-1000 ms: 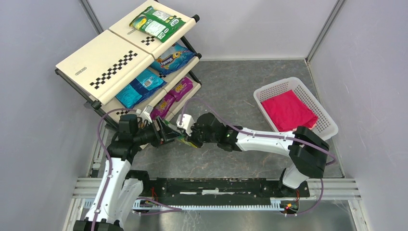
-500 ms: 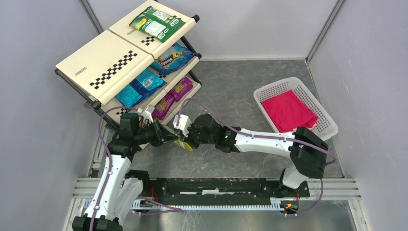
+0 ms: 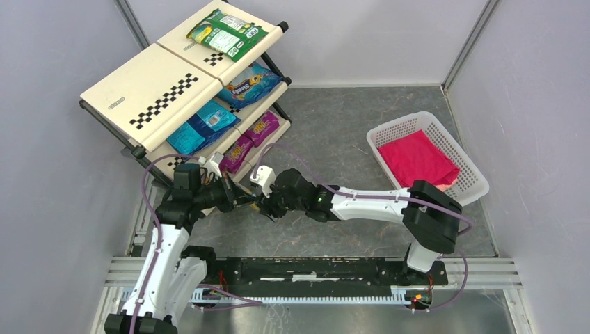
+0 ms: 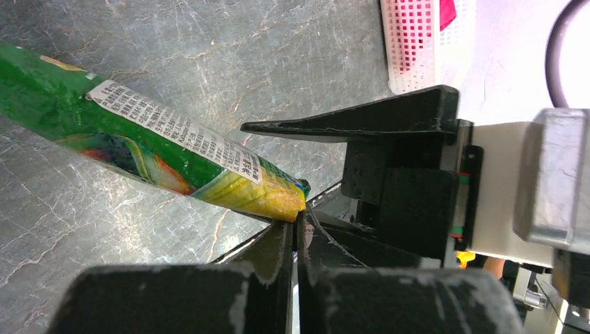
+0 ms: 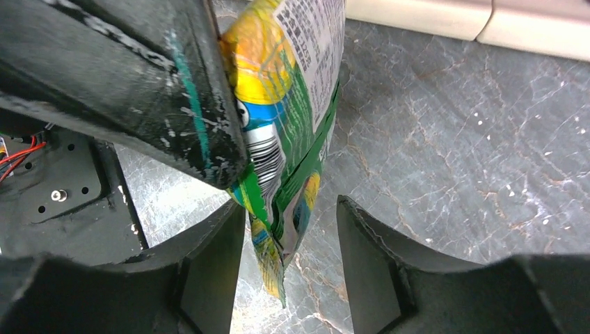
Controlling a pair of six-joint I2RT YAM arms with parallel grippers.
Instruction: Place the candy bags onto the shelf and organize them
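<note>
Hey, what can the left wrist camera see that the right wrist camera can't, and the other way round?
Only the left wrist: the white basket with a red cloth in it, at the top edge.
Only the right wrist: the shelf's cream edge, and the barcode on the bag.
Both: the green bag, the left end effector shut on its yellow end, the right end effector open around it, and the grey marbled table.

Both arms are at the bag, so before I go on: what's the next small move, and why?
Probably close the right pincer on the green candy bag: its jaws stand open around it, while the left pincer is shut on its end. Then the left arm can let go of it.
</note>
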